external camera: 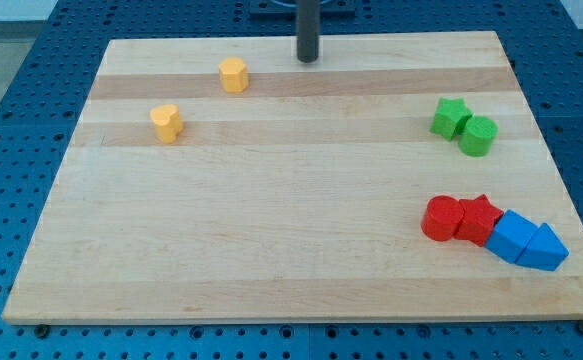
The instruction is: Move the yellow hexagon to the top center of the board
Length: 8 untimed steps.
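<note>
The yellow hexagon [234, 74] sits on the wooden board [271, 230] near the view's top, left of centre. My tip [307, 59] is the lower end of a dark rod at the top centre of the board. It stands to the right of the hexagon and slightly above it, with a clear gap between them. A second yellow block, heart-shaped [167, 122], lies further left and lower than the hexagon.
A green star [450, 117] and a green cylinder [478, 135] touch at the view's right. At the lower right a red cylinder [440, 218], a red star [479, 220], a blue cube [512, 236] and a blue triangle [546, 248] form a row.
</note>
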Each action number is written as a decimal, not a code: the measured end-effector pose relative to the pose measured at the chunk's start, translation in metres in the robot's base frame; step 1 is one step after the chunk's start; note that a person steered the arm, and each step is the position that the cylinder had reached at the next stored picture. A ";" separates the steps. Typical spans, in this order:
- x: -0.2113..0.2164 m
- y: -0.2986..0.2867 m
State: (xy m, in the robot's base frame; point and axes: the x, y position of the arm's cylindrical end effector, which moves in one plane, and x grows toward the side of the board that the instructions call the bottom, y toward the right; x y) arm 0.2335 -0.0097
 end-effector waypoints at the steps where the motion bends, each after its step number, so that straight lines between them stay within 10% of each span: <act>1: -0.001 -0.042; 4: -0.002 -0.130; 8: 0.058 -0.084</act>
State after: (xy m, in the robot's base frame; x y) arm 0.2917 -0.0939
